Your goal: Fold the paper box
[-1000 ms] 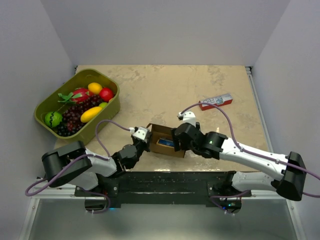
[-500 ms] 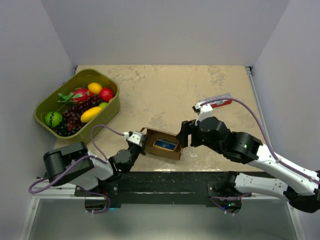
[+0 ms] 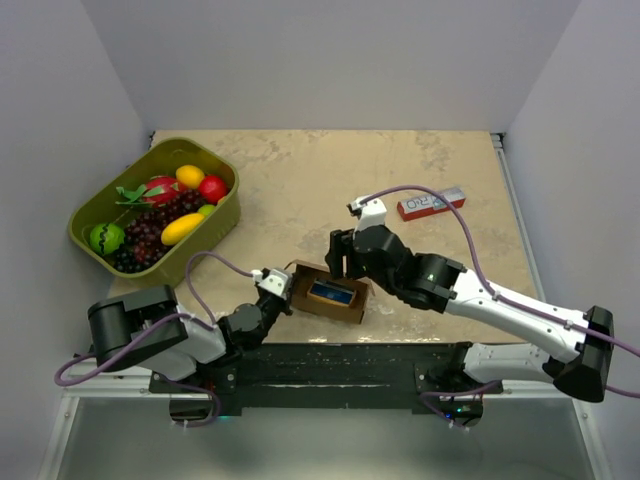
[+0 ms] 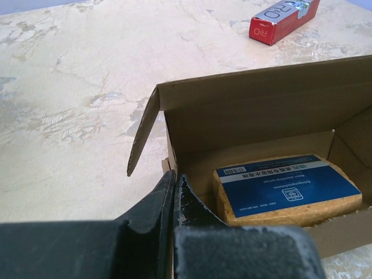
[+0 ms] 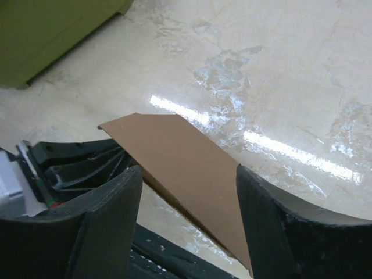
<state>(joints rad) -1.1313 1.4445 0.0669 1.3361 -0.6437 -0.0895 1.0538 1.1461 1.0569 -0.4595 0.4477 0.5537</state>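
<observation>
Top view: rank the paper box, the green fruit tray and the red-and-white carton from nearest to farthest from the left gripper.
1. paper box, pinched at its left wall by the left gripper.
2. green fruit tray, back left.
3. red-and-white carton, back right, past the box.

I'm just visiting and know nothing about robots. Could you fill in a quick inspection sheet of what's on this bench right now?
Surface: beige marbled table.
Job's things: paper box open, blue-labelled block inside.
Clutter: green tray of toy fruit; red-and-white carton.
Grippers: left gripper shut on the box's wall; right gripper open above the box.
Cables: purple cable looping off each arm.
Surroundings: plain grey walls.
</observation>
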